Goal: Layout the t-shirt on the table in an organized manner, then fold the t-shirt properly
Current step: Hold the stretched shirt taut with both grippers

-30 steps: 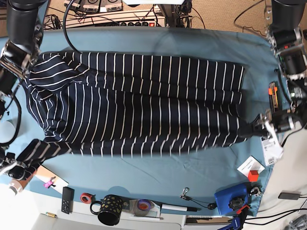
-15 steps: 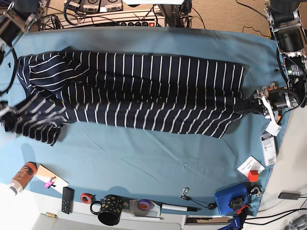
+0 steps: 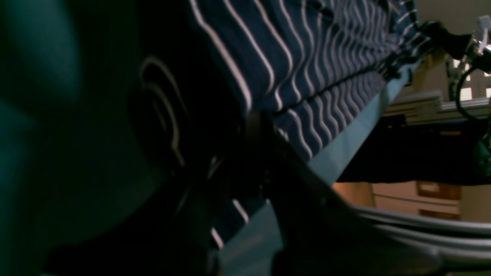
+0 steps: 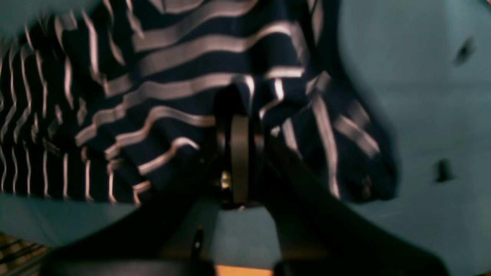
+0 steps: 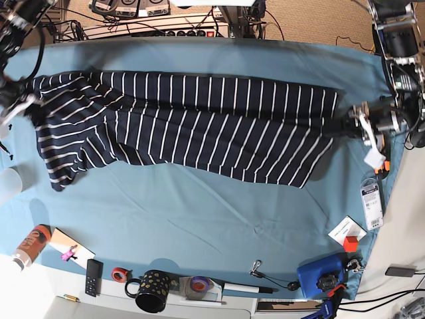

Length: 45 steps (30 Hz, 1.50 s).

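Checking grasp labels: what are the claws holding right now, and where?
Both are shut on the shirt. Left claw pinches its edge at one end, by the table edge; right claw pinches bunched fabric at the opposite end. Which part exactly cannot be told.

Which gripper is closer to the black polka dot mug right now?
Right. The left gripper grips the t-shirt up and right of the mug; the right gripper is a bit closer, upper left.
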Each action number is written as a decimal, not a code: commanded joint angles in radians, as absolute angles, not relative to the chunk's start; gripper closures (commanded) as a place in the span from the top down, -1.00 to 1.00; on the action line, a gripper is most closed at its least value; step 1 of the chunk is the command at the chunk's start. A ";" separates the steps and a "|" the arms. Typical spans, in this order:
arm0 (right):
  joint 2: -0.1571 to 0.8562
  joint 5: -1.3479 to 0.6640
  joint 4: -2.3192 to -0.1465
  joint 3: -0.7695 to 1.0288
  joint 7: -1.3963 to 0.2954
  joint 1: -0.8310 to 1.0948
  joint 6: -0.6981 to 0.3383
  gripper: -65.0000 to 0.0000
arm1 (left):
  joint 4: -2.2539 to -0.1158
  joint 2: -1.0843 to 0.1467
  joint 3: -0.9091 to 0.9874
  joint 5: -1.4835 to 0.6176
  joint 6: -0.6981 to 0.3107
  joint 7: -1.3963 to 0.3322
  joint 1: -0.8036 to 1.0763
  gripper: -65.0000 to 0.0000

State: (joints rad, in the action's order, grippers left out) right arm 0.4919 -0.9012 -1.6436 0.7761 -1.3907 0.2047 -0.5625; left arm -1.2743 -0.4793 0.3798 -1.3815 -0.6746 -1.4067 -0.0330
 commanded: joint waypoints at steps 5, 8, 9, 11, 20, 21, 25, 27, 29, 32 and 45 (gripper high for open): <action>0.496 -0.927 -1.661 0.788 -1.367 0.254 -0.586 -1.00 | -1.289 -0.499 0.385 -1.411 -0.679 -1.396 -0.019 -1.00; 0.496 -0.924 -1.661 0.791 -1.352 0.257 -0.591 -1.00 | -1.289 -0.499 0.385 -1.412 -0.679 -1.396 -0.016 -1.00; 0.496 -0.924 -1.661 0.795 -1.343 0.257 -0.591 -1.00 | -1.289 -0.499 0.385 -1.412 -0.679 -1.396 -0.017 -1.00; 0.496 -0.922 -1.661 0.805 -1.339 0.257 -0.591 -1.00 | -1.289 -0.498 0.385 -1.415 -0.678 -1.396 -0.016 -1.00; 0.495 -0.867 -1.661 0.884 -1.332 0.258 -0.611 -1.00 | -1.289 -0.499 0.385 -1.415 -0.678 -1.396 -0.010 -1.00; 0.490 -0.867 -1.661 0.884 -1.333 0.257 -0.611 -1.00 | -1.289 -0.499 0.385 -1.415 -0.678 -1.396 -0.010 -1.00; 0.463 -0.834 -1.661 0.885 -1.323 0.257 -0.611 -1.00 | -1.289 -0.499 0.385 -1.414 -0.678 -1.396 -0.004 -1.00; 0.451 -0.797 -1.661 0.885 -1.295 0.258 -0.611 -1.00 | -1.290 -0.500 0.385 -1.414 -0.678 -1.396 0.007 -1.00; 0.449 -0.793 -1.661 0.885 -1.279 0.257 -0.611 -1.00 | -1.290 -0.500 0.385 -1.419 -0.679 -1.396 0.019 -1.00; 0.448 -0.796 -1.661 0.884 -1.280 0.257 -0.611 -1.00 | -1.290 -0.499 0.385 -1.461 -0.686 -1.396 0.021 -1.00; 0.446 -0.796 -1.661 0.884 -1.286 0.257 -0.611 -1.00 | -1.295 -0.508 0.385 -1.460 -0.698 -1.396 -0.035 -0.04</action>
State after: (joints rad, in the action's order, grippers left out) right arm 0.4206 -0.7845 -1.6447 0.8761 -1.3014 0.2607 -0.6067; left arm -1.2762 -0.4854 0.3801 -1.4338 -0.6937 -1.4124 -0.0143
